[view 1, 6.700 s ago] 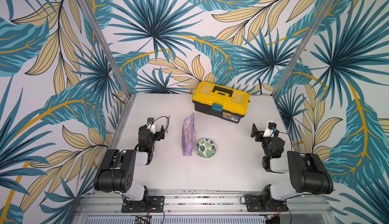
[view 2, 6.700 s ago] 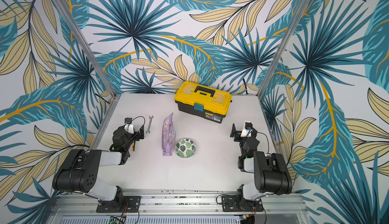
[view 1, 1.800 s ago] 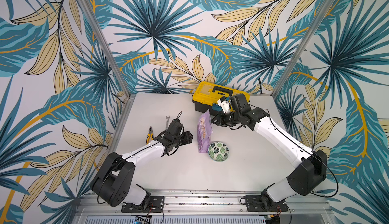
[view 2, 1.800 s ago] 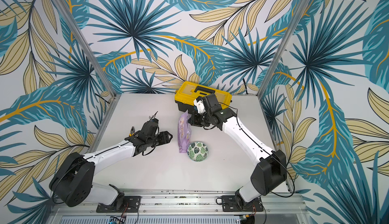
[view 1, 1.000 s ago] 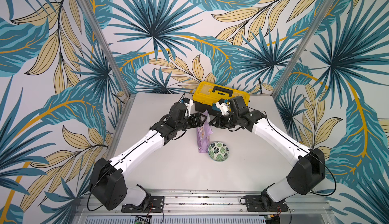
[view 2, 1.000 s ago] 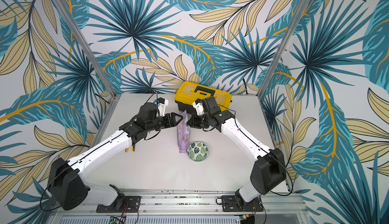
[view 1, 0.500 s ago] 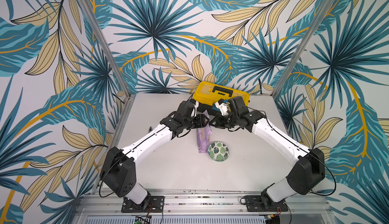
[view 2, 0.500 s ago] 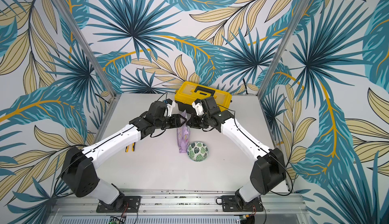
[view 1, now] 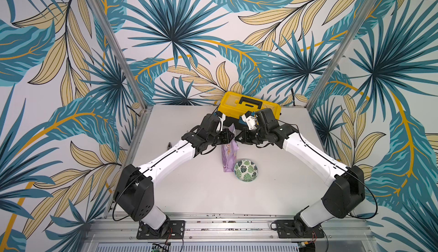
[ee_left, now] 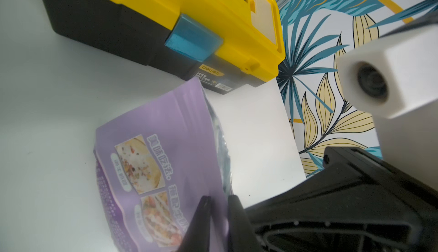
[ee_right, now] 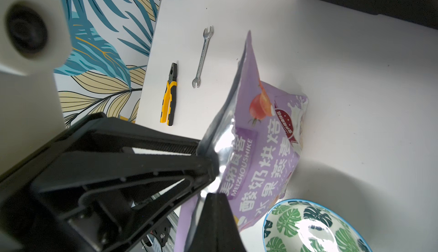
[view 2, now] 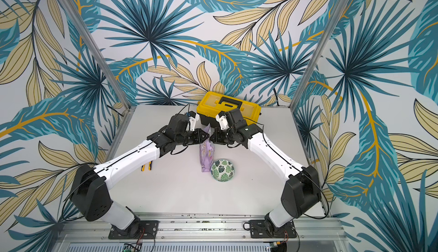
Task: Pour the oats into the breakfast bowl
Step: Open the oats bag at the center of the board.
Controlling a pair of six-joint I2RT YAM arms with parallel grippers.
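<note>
We count two grippers: left gripper (view 1: pixel 231 136) and right gripper (view 1: pixel 238 137), each clamped on the top of the one standing oats pouch (view 1: pixel 228 154). One breakfast bowl (view 1: pixel 246 170) sits just beside its base at 4 o'clock. One toolbox (view 1: pixel 246 102) stands at 12 o'clock. One pair of pliers (ee_right: pixel 168 101) and one wrench (ee_right: pixel 202 56) lie toward 9 o'clock.

White table (view 1: pixel 201 191) carries yellow toolbox (view 1: pixel 248 101), pouch (view 1: pixel 228 154), bowl (view 1: pixel 246 170), pliers (ee_right: pixel 168 99) and wrench (ee_right: pixel 203 56).
</note>
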